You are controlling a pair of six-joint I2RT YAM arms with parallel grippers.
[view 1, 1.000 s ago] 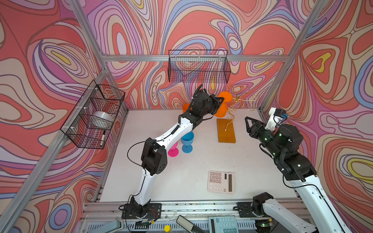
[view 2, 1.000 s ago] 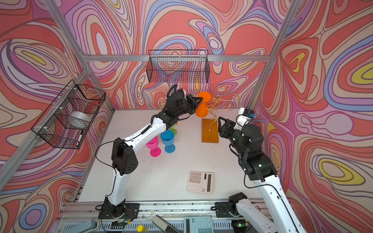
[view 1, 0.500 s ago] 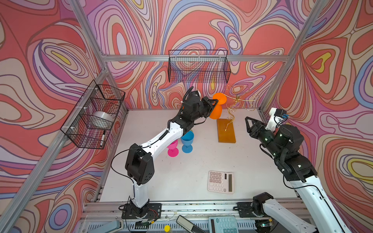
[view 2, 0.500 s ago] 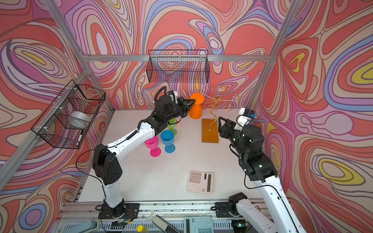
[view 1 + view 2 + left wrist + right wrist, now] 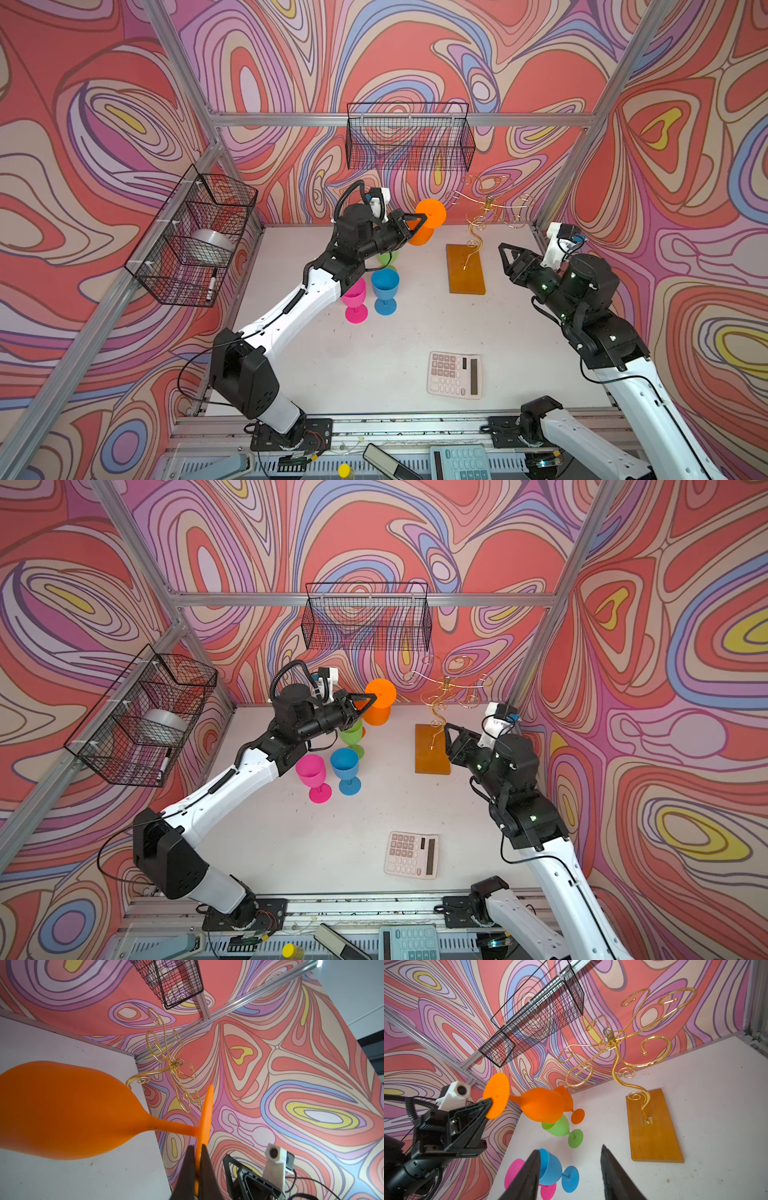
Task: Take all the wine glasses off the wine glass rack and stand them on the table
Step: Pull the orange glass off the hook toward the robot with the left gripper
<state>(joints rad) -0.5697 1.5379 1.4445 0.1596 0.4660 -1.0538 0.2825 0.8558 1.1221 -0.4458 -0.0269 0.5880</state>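
The counter point(image 5: 415, 332) is noted bearing the wine glass rack point(image 5: 466, 270), upright on its amber base. The orange wine glass point(image 5: 420, 237) is found off the rack, held in the air near its curled arms but apart from them, its foot rim clamped in the left jaws. The right jaws are held partly open and empty, high above the counter to the right of the rack. A calculator point(image 5: 455, 374) is seen in front of the rack.

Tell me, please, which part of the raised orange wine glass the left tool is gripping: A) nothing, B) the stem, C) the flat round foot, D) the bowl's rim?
C: the left tool pinches the edge of the foot disc of the raised orange wine glass; stem and bowl are untouched.
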